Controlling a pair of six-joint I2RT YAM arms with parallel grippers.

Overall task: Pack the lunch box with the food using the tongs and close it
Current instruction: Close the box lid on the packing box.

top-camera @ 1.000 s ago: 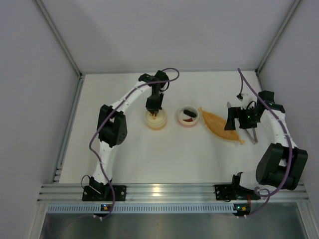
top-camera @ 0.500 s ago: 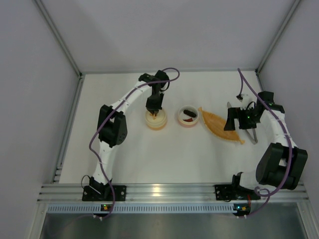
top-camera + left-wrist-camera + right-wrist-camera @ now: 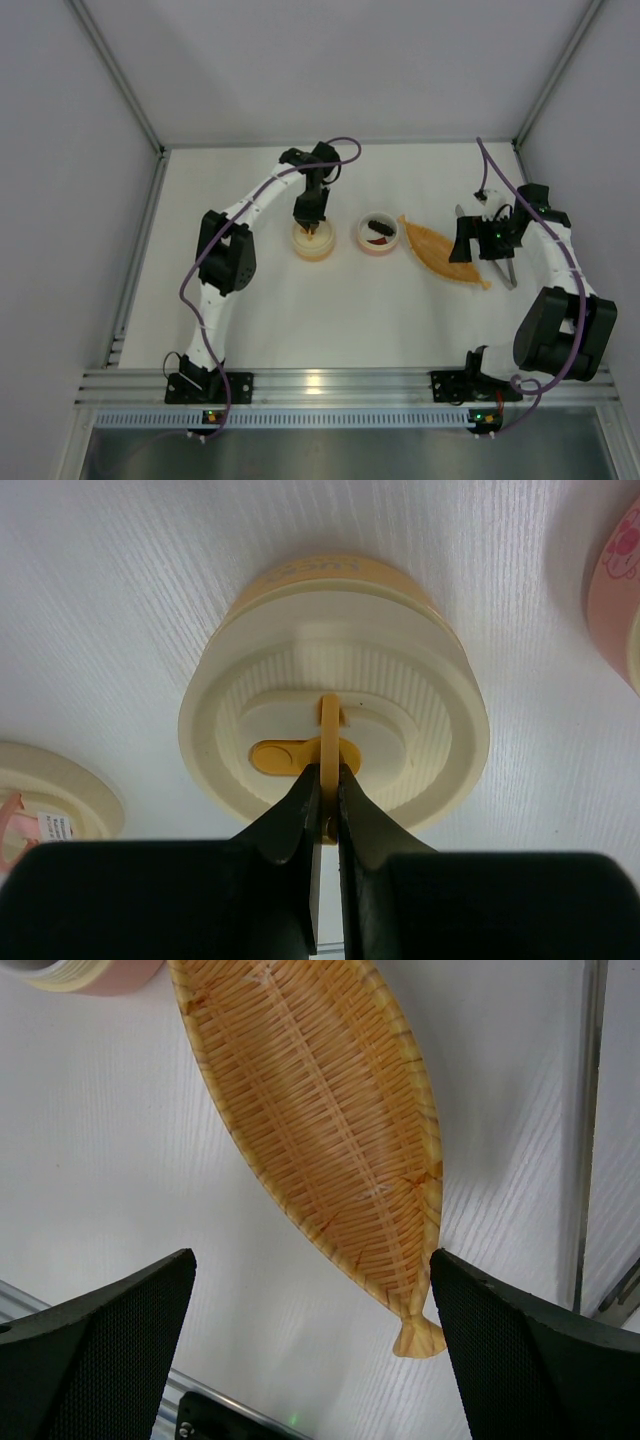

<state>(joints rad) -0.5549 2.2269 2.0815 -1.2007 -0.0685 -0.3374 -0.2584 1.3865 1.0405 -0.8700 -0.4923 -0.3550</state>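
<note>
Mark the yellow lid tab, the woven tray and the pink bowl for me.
yellow lid tab (image 3: 330,720): left wrist view, on its upright strip.
woven tray (image 3: 320,1110): right wrist view, middle of the weave.
pink bowl (image 3: 379,252): top external view, near wall.

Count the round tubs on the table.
2. The cream-lidded yellow round plastic tub has its upright yellow lid tab pinched in the left gripper; the open pink round tub stands just right of it, holding dark food. Another may hide beneath the arms.
</note>
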